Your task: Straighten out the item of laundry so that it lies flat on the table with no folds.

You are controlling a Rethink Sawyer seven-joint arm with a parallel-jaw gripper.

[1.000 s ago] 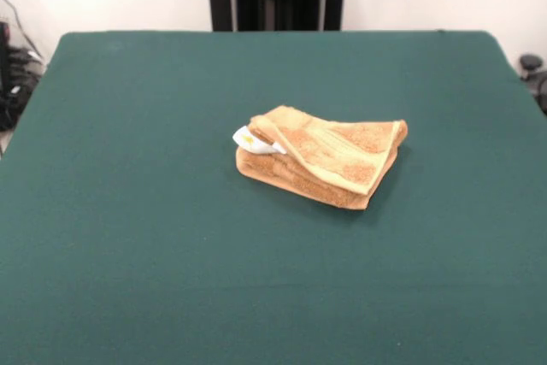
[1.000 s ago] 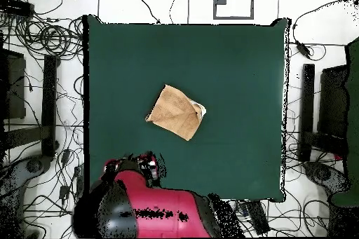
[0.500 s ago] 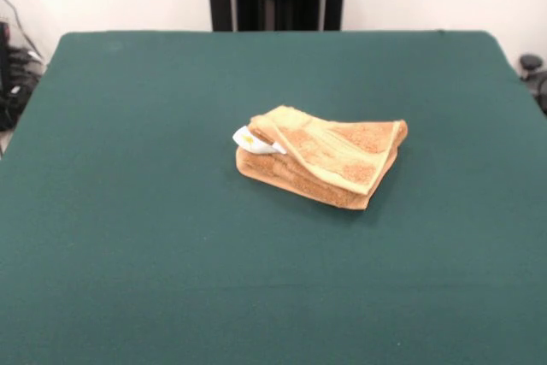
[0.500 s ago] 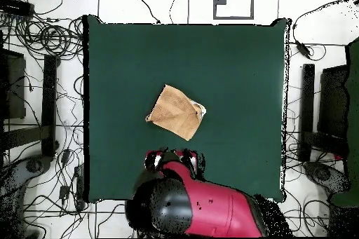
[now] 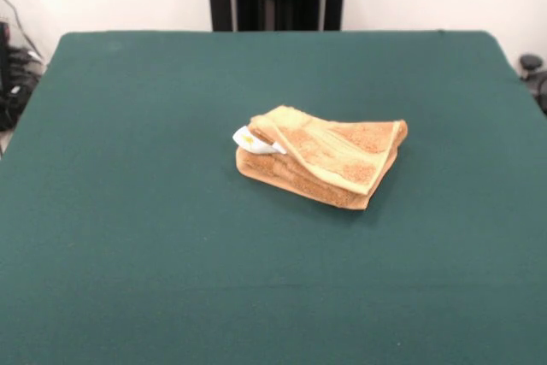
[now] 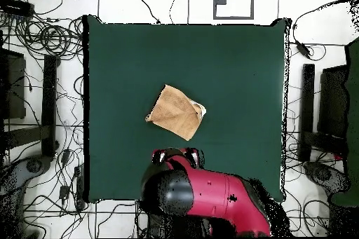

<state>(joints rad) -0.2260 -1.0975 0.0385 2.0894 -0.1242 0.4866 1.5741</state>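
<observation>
towel (image 5: 323, 156) folded, long axis diagonal, on table (image 5: 128, 211)

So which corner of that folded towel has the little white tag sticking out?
The towel's left corner in the front view: the white tag pokes out there between the layers. The other corners show only orange-tan cloth.

Tangled black cables (image 6: 49, 40) lie on the floor (image 6: 126, 1).

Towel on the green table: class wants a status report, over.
Gripper visible from overhead; arm over the table's edge, short of the towel. Towel folded in layers, white tag poking out. Nothing in the way.
</observation>
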